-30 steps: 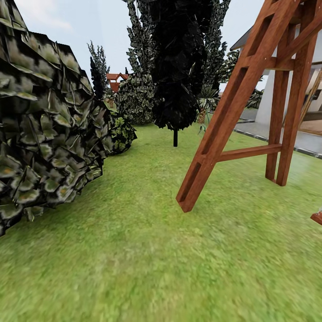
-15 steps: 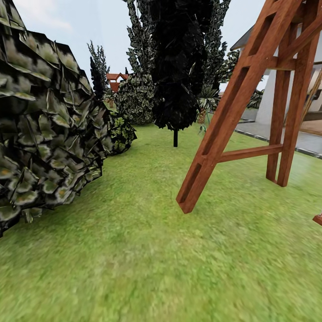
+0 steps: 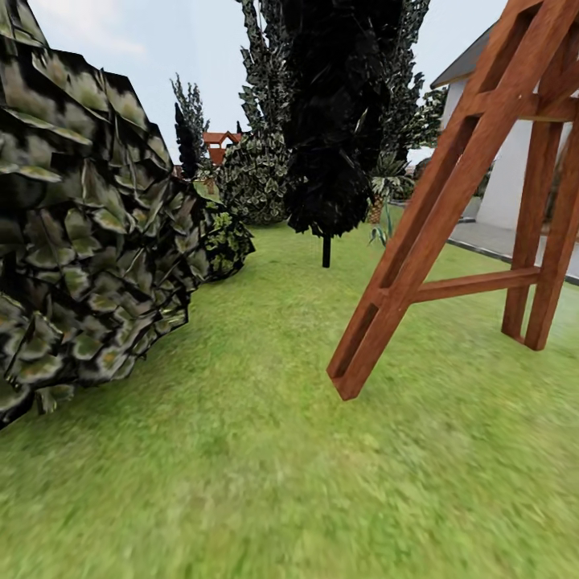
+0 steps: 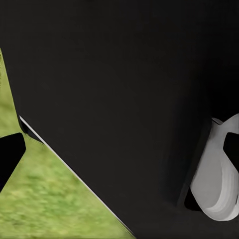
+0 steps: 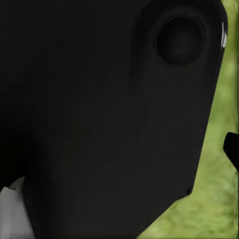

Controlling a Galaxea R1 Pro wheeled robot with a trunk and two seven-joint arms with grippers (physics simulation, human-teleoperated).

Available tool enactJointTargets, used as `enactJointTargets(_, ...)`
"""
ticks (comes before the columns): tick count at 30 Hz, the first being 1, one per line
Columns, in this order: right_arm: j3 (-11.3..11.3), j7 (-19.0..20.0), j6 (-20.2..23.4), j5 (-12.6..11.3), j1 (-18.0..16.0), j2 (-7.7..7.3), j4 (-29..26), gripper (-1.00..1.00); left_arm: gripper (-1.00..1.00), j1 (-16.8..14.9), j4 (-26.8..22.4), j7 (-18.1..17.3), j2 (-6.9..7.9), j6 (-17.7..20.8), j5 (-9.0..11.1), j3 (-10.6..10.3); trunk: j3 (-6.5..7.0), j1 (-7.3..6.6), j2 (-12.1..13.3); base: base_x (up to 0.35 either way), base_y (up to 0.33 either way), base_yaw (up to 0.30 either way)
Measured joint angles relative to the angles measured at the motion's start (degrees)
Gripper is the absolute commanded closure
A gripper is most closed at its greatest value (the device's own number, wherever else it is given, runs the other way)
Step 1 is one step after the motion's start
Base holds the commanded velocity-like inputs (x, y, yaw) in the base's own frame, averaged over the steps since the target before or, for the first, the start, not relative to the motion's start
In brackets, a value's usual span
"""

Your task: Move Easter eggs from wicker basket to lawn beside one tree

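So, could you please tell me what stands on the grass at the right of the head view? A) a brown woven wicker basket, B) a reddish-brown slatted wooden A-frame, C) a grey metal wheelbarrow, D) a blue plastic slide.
B: the reddish-brown slatted wooden A-frame rests its slanted legs on the short green lawn, right of the large dark leafy bush.

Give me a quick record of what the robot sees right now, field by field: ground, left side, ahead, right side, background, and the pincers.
ground: lawn, short green grass
left side: big leafy bush standing on the grass
ahead: dark narrow tree with a thin trunk
right side: slanted wooden frame, feet on the grass
background: white house behind the frame
wrist views: dark robot body close up, strips of grass beside it
pincers: state cannot be told
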Motion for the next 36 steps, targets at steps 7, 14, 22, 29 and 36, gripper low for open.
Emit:
enactJointTargets(7, 0.0, -0.1, 0.0, 0.0, 0.0, 0.0, 0.0, -1.0, -1.0, 0.0, 0.0, 0.0, 0.0, 0.0, -0.1, 0.0, 0.0, 0.0, 0.0, 0.336, 0.0, 0.279)
enactJointTargets(14, 0.2, 0.0, 0.0, 0.0, 0.0, -0.06, 0.0, -1.0, -1.0, 0.0, 0.0, 0.0, 0.0, -0.1, -0.2, -0.1, 0.0, 0.0, 0.0, 0.335, 0.0, 0.177)
enactJointTargets(22, 1.6, 0.0, 0.0, 0.0, 0.0, -0.16, 0.0, -1.0, -1.0, 0.0, 0.0, 0.0, -0.09, -0.1, -0.2, -0.2, 0.0, 0.02, 0.0, 0.233, 0.0, 0.006)
enactJointTargets(29, 1.6, 0.0, -0.1, 0.0, 0.0, -0.24, 0.0, -1.0, -1.0, 0.0, 0.0, 0.0, -0.09, -0.2, -0.2, -0.3, 0.28, 0.04, 0.0, 0.028, 0.0, 0.0)
enactJointTargets(36, 1.6, 0.0, -0.1, 0.0, 0.0, -0.26, 0.0, -1.0, -1.0, 0.0, 0.0, 0.0, -0.09, -0.2, -0.2, -0.3, 0.91, 0.04, 0.0, 0.0, 0.0, 0.0)
